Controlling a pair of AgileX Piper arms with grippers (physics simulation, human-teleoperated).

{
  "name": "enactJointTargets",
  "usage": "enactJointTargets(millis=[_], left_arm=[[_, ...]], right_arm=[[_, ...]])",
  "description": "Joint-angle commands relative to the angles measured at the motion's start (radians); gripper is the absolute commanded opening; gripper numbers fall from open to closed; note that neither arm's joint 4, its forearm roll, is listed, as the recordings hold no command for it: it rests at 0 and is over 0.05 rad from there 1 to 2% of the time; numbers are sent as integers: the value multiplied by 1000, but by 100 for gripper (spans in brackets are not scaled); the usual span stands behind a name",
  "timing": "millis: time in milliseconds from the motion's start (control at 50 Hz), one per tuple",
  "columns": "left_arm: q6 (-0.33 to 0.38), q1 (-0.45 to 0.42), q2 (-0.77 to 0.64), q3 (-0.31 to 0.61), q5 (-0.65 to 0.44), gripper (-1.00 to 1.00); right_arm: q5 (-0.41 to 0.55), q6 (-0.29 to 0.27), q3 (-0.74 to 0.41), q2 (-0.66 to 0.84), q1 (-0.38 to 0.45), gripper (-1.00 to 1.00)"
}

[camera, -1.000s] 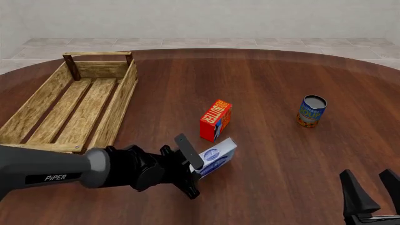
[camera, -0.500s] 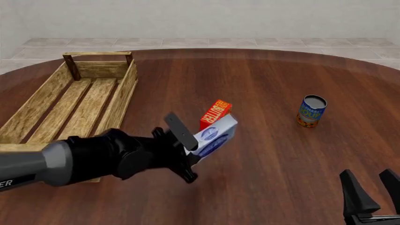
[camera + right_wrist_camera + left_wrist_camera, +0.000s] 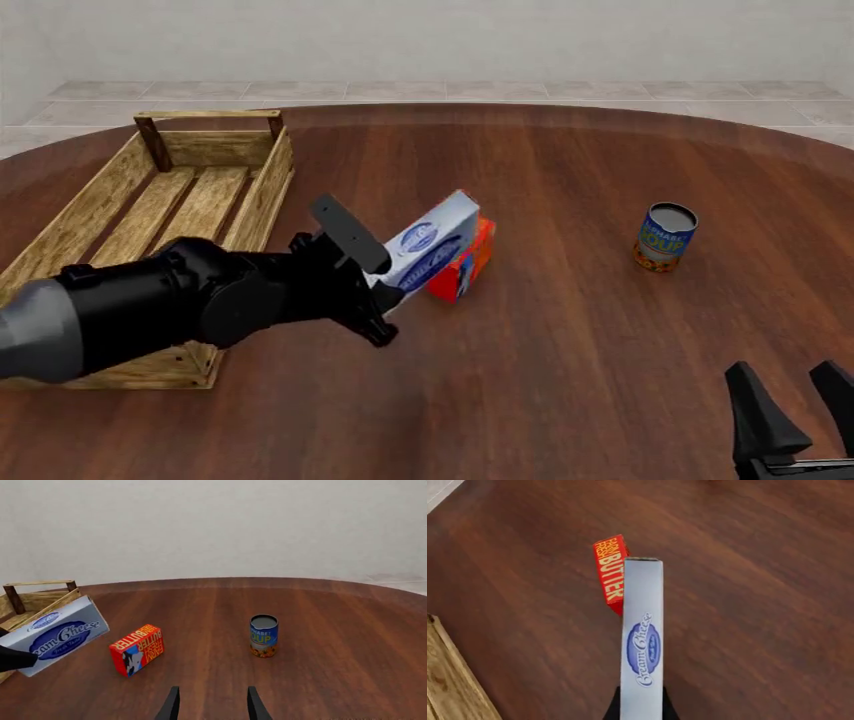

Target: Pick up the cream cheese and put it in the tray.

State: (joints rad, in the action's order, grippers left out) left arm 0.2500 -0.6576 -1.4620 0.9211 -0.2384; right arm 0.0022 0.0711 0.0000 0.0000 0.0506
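Note:
My left gripper [image 3: 387, 275] is shut on the cream cheese [image 3: 431, 243], a pale silvery box with blue oval logos, and holds it tilted in the air above the table, in front of the red butter box. The box shows edge-on in the left wrist view [image 3: 642, 640] and from the side in the right wrist view [image 3: 59, 632]. The wooden slat tray [image 3: 247, 215] lies at the far left, just left of the held box; its end shows in the right wrist view [image 3: 33, 600]. My right gripper [image 3: 798, 420] is open and empty at the near right.
A red-orange butter box [image 3: 470, 260] stands upright on the table behind the held box, also in the right wrist view [image 3: 137, 649]. A blue soup can [image 3: 666, 237] stands at the right middle. The table is a dark wooden round top.
My left gripper has lifted the cream cheese off the table and carried it up and to the left, toward the tray. The right arm has not moved.

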Motion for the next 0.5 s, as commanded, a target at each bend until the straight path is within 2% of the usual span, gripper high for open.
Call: enactJointTargets(millis=[20, 260, 500], left_arm=[[-4, 43, 23, 20, -7, -100], [4, 127, 12, 34, -8, -100], [6, 201, 17, 90, -47, -100]], right_arm=[[0, 0, 0, 0, 0, 100], [0, 0, 0, 0, 0, 100], [0, 0, 0, 0, 0, 100]])
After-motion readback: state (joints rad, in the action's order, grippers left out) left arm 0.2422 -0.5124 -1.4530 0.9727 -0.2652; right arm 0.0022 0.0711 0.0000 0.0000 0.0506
